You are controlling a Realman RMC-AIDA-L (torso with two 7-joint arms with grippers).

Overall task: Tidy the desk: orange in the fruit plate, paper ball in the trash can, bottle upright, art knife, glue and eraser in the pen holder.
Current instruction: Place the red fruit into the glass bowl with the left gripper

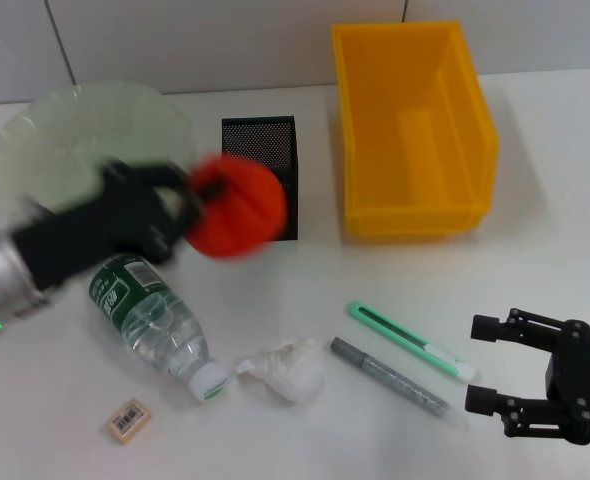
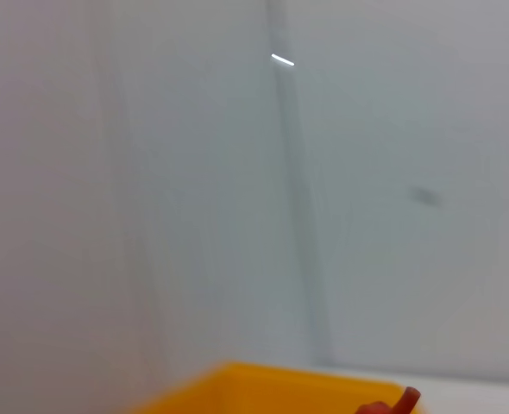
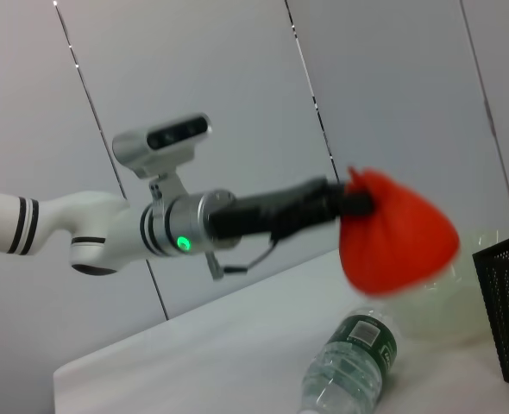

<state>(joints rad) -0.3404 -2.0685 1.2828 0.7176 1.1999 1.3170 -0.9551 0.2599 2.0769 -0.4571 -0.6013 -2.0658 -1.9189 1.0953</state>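
Fingers of the left gripper [image 1: 197, 190] are closed on the orange [image 1: 240, 206], which I am carrying clear of the worktop [image 1: 305, 400], in front of the black mesh pen holder [image 1: 261, 140] and just right of the pale green fruit plate [image 1: 85, 125]. The step in hand, as I judge it, is the first on the list: orange to plate. My next move calls for swinging the fruit leftward until it hangs over the plate's middle, lowering it, then letting go gently so that it does not roll off.

Below the carried orange, the bottle [image 1: 150, 320] lies on its side, cap toward me. Near the front edge sits the eraser [image 1: 128, 419]; right of the bottle cap rests the paper ball [image 1: 285, 368]. Further right lie the grey glue stick [image 1: 390, 377] and the green art knife [image 1: 412, 341], side by side, not touching. The yellow trash can [image 1: 415, 125] stands at the back. At far right, my right gripper [image 1: 490, 365] waits low over the worktop, fingers spread wide, holding nothing.
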